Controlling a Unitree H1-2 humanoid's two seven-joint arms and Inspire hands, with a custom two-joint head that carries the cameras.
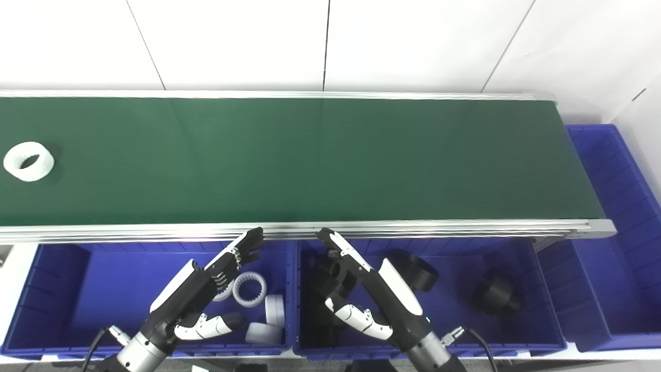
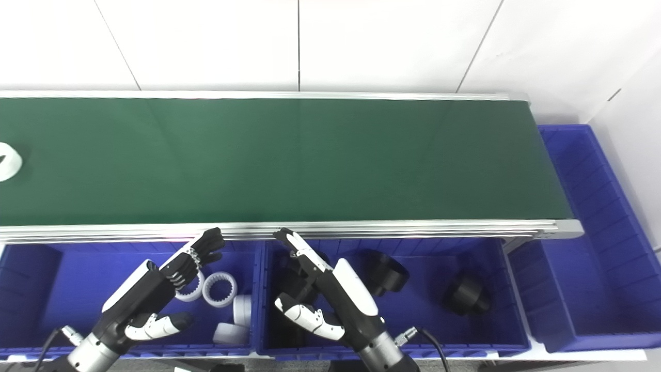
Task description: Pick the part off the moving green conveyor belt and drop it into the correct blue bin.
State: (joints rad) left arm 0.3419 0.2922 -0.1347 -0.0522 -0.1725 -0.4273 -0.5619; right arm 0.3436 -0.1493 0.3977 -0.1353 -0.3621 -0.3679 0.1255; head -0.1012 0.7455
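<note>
**Waiting posture: white ring incoming at 9 o'clock**

The green conveyor belt (image 1: 310, 160) fills the middle of your view, running 9 to 3 o'clock, bare except for one part. Beyond its 3 o'clock end an end bin (image 1: 614, 232) stands, likely there to catch anything you miss.

Along the belt's near edge sit two blue bins. The left bin (image 1: 57, 289), at 7 o'clock, holds white rings (image 1: 250, 289); the right bin (image 1: 537, 320), at 5 o'clock, holds black parts (image 1: 496, 293). Sorting looks to be by colour.

Your left robot hand (image 1: 209, 289) hovers over the left bin, fingers spread, holding nothing. Your right robot hand (image 1: 356, 289) hovers over the right bin, likewise spread and empty. Both point toward the belt edge, poised for a short reach.

The task's part, a white ring part (image 1: 28, 161), lies on the belt at far 9 o'clock, well apart from both hands. Judging by colour, it belongs in the left bin, so expect the left hand to take it.
</note>
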